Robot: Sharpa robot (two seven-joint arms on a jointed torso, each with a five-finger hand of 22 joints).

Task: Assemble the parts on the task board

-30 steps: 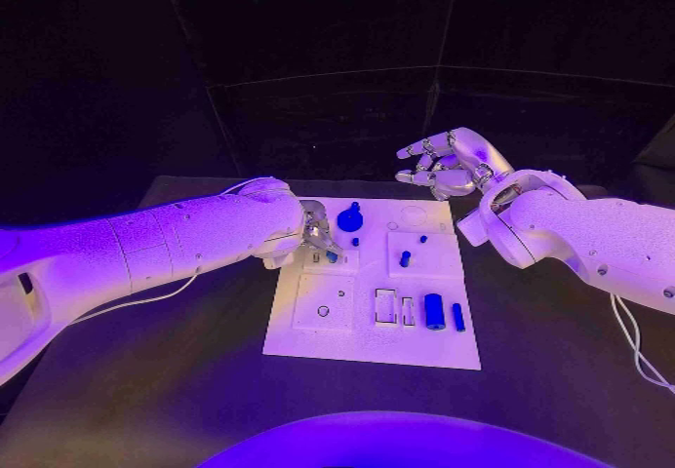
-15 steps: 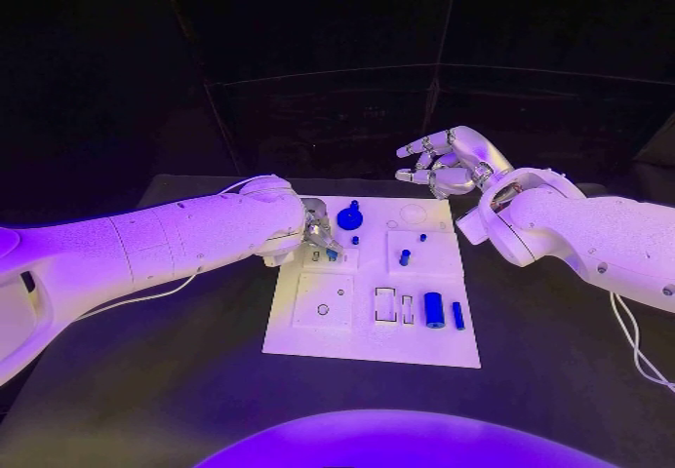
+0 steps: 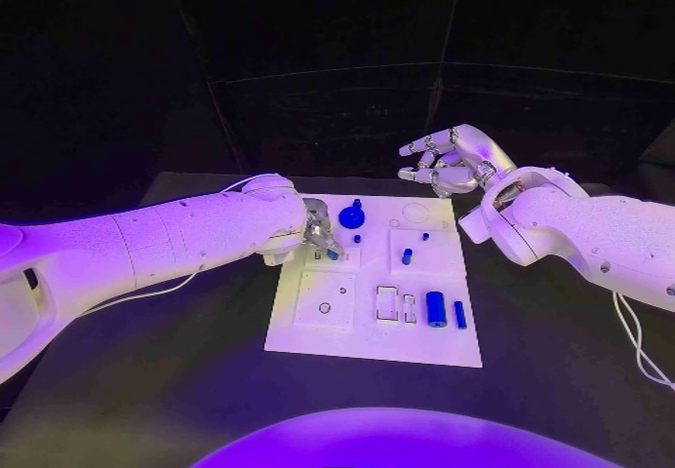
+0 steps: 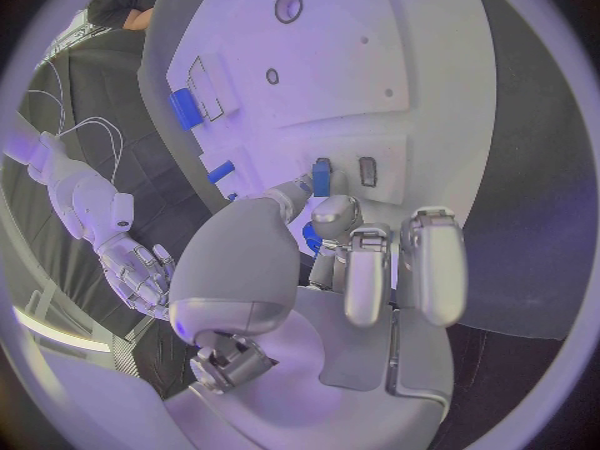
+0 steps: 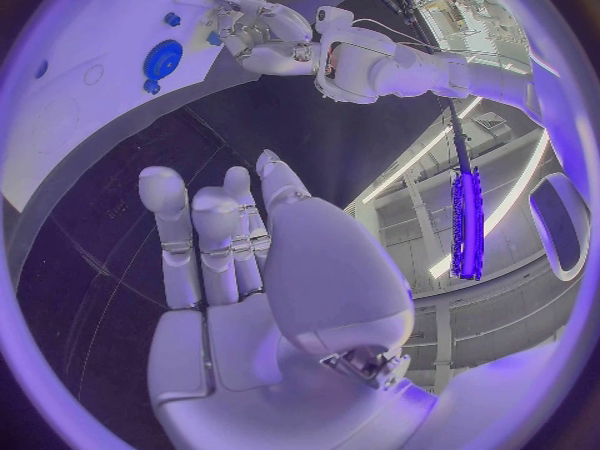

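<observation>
Now, here is what you should watch.

Left robot hand [image 3: 318, 237]: it sits low over the far left part of the white board [image 3: 337, 331]; in the left wrist view the fingertips [image 4: 328, 215] pinch a small blue peg [image 4: 321, 177] that stands at a slot in the board. I judge it is being seated there.

Right robot hand [image 3: 448, 161]: it hangs in the air past the board's far edge, fingers loosely spread, holding nothing.

Other parts: a round blue knob [image 3: 352, 218] stands just beside the left robot hand; a short blue pin [image 3: 405, 257] sits in the middle of the board; a thick blue cylinder [image 3: 435, 309] and a thin blue rod [image 3: 458, 314] lie near the right edge.

Risk, tilt: if you press while the peg leans, it may jam at the slot's rim or pop out of the pinch. I can't tell whether it is fully upright.

Risk, slip: the hold is only at the fingertips, so a sideways push could let the peg skid across the board.

Risk, neighbour: the knob is close; a wide finger movement on release could knock it.

Risk, board: nothing visibly pins the board to the dark surface [image 3: 169, 390], so a hard push may shift it.
</observation>
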